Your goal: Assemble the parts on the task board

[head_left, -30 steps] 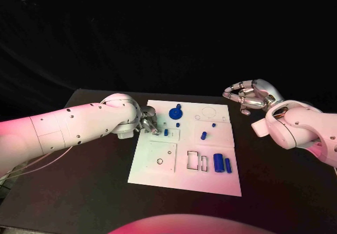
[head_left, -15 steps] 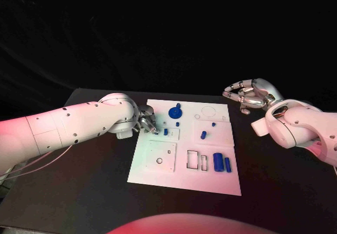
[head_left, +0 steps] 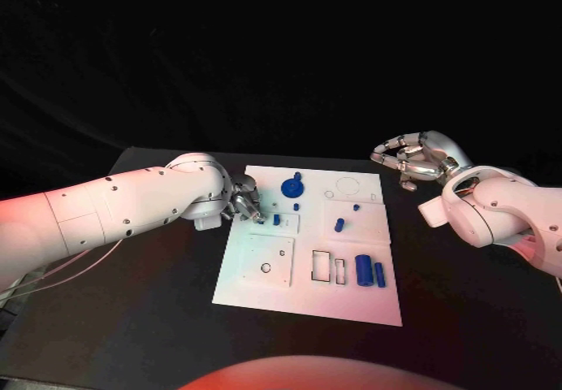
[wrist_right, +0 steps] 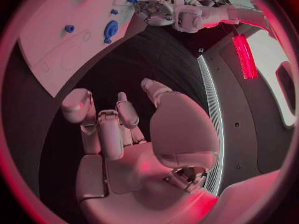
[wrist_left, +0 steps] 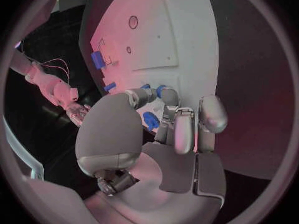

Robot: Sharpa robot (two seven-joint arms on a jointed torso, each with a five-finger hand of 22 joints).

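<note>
- Nearest to us, the white flat task board [head_left: 307, 292] lies in the middle of the black table [head_left: 153, 325].
- On its near right lie two blue tube-shaped parts [head_left: 370, 271], just beside two outlined slots [head_left: 326, 267] that look unfilled.
- On its near left is a square plate [head_left: 270, 260] with small holes, and we think nothing sits in them yet.
- Farther along, small blue pegs [head_left: 339, 225] stand near the middle.
- Our silver left hand [head_left: 245, 202] is at the board's left edge, fingers curled around a small blue part [wrist_left: 150, 120]. We cannot tell if it holds it.
- At the far end sits a round blue disc part [head_left: 291, 190].
- Our silver right hand [head_left: 412, 163] hangs far right, off the board, fingers bent in on nothing.
- We judge most of the job is left.
</note>
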